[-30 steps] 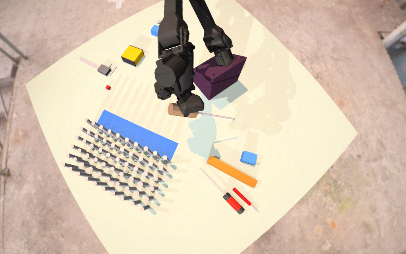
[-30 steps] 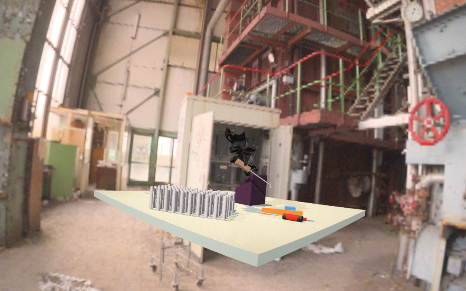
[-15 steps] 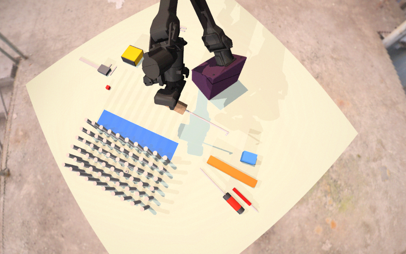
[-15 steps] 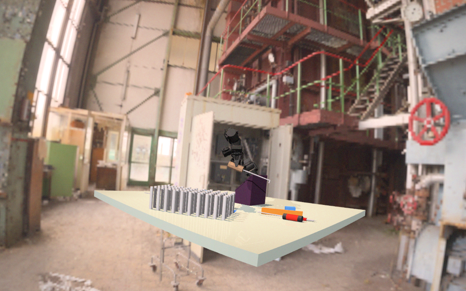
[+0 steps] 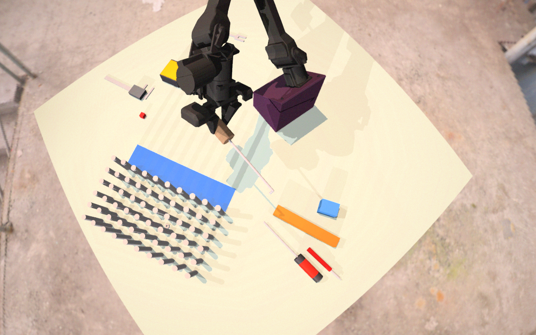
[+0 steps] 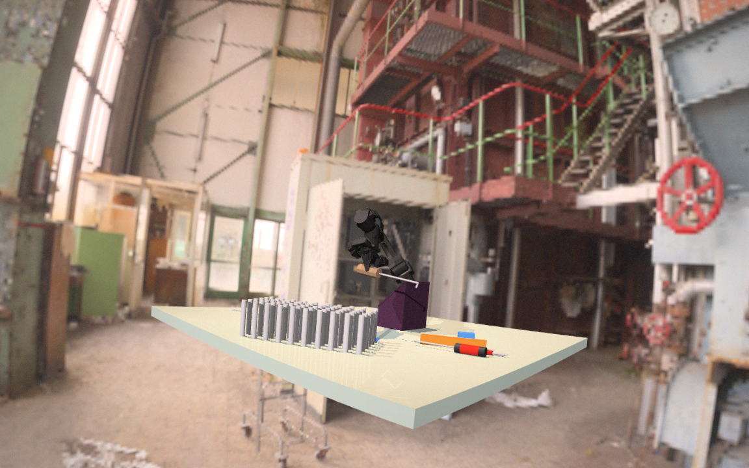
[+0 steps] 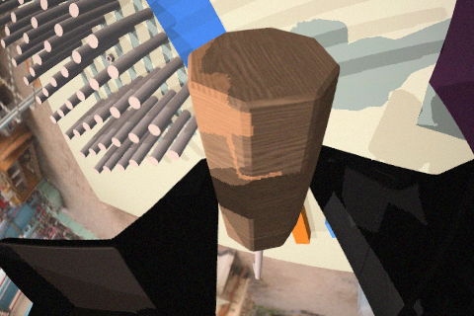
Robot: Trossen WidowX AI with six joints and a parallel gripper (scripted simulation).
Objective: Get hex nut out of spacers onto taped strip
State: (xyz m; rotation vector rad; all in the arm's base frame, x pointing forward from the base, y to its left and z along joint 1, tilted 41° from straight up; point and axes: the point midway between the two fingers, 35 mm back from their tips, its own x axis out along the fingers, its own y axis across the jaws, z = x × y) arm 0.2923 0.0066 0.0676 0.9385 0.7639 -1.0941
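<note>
My gripper is shut on the wooden handle of a hook tool, held high above the table. Its thin shaft points away from the spacers, ending in a small bent tip. The metal spacers stand upright in rows. The hex nut lies deep among them. The blue taped strip lies in front of the spacers and shows no nut.
The purple block supports the arm's base. An orange bar, blue block, red-and-black screwdriver and small red tool lie right of the spacers. A yellow block, grey block and red cube lie beyond the strip.
</note>
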